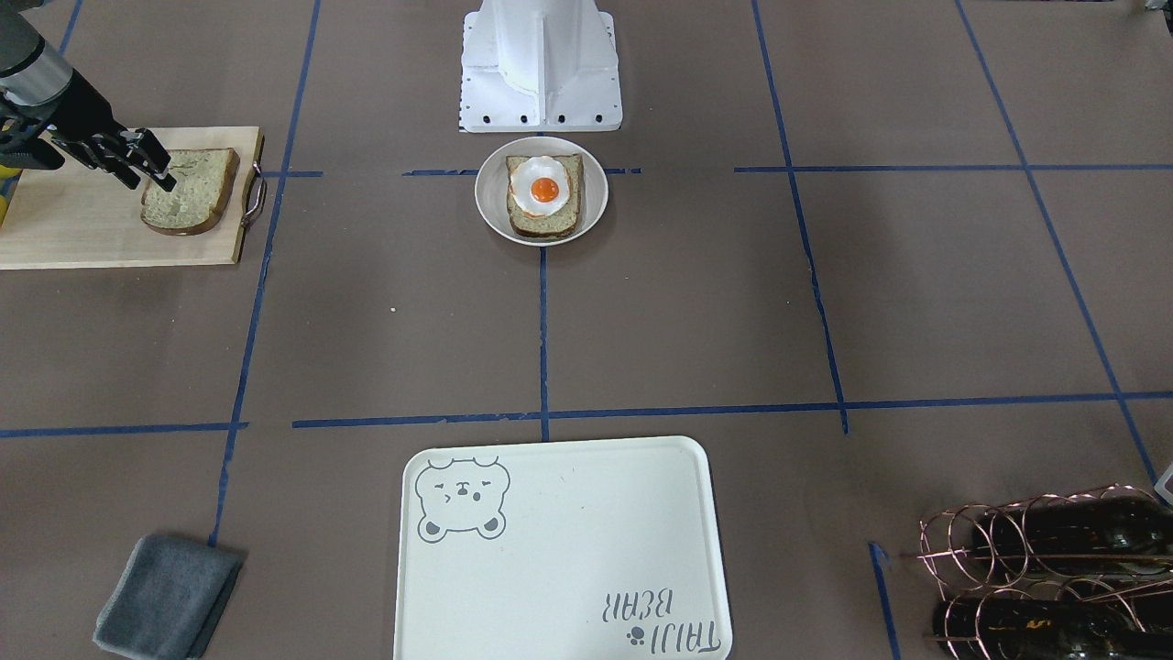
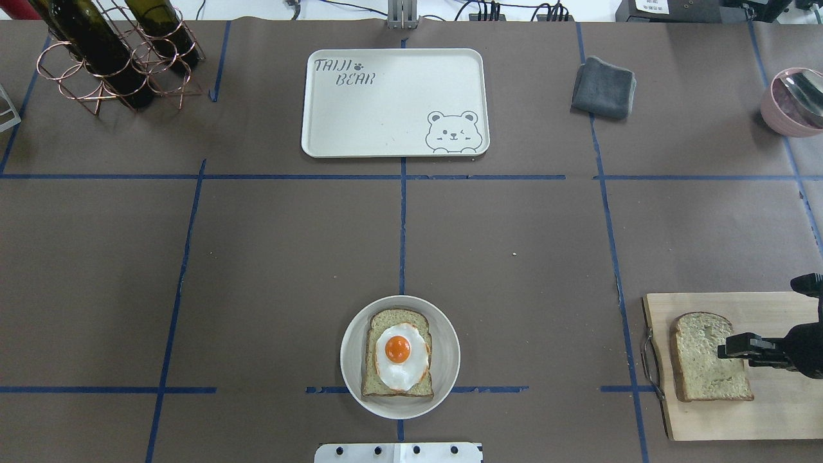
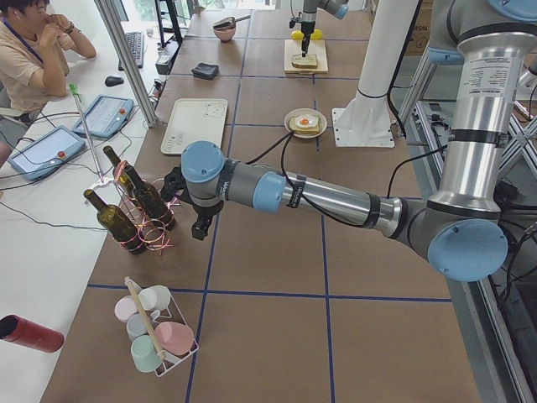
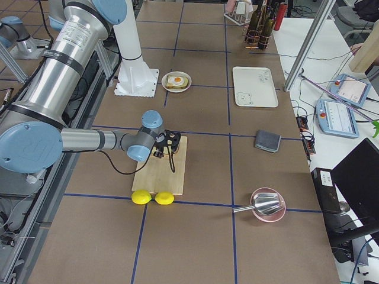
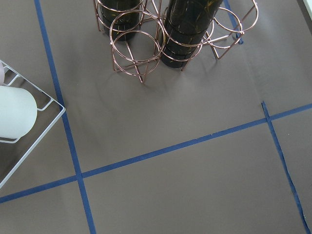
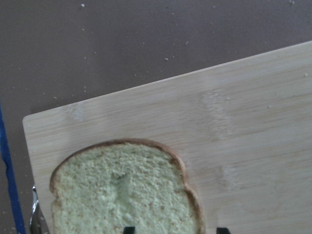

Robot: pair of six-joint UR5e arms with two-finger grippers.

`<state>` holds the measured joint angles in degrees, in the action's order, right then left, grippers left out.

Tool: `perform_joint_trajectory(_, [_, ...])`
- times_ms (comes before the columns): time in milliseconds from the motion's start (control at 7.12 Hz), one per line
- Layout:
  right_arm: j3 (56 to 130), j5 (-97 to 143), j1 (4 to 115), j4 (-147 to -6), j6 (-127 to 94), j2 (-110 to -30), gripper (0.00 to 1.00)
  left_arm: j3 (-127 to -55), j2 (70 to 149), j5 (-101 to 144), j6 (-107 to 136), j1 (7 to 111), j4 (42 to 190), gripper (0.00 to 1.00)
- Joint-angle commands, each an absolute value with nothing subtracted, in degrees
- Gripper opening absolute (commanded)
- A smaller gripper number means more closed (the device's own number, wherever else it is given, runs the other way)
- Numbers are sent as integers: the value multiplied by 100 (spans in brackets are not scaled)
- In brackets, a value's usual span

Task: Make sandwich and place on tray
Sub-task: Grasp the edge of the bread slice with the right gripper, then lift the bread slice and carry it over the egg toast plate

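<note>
A small round cream dish (image 2: 443,334) near the robot base holds one bread slice (image 2: 386,319) with a fried egg (image 2: 398,354) on top; it also shows in the front view (image 1: 544,192). A second bread slice (image 2: 697,357) lies on the wooden cutting board (image 2: 759,411). My right gripper (image 2: 723,350) is open just above this slice's edge. In the right wrist view its fingertips (image 6: 129,228) stand apart, one over the slice (image 6: 126,190), one over the board. The bear tray (image 2: 392,103) is bare. My left gripper (image 3: 200,228) hovers by the bottle rack; it is open.
A copper rack with wine bottles (image 2: 116,54) stands at the far left, a folded grey cloth (image 2: 604,87) right of the tray, a pink bowl with a spoon (image 2: 794,103) at the far right. Two lemons (image 4: 152,197) lie beside the cutting board. A wire basket of cups (image 3: 155,336) sits beyond the rack.
</note>
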<state>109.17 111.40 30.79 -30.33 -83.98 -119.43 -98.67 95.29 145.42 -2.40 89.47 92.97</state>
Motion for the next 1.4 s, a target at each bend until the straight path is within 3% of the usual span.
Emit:
perform_joint_trajectory(0, [10890,11162,3067,-3032,-8402,-11944,52,-9870,9527,14537,-220,8947,9325,100])
perform_joint_trajectory(281, [10890,11188,3059,-3024,-8394,-11936,0,-9861,9519,14537,-228,8947,9334,100])
perform_joint_trajectory(843, [11046,11398,3111,-2770,-8402,-11936,0,-9870,9519,14537,-220,8947,9334,100])
perform_joint_trajectory(1264, [11311,11672,3146,-1523,-9236,-11578,0,-9879,9510,14546,-211,8956,9334,100])
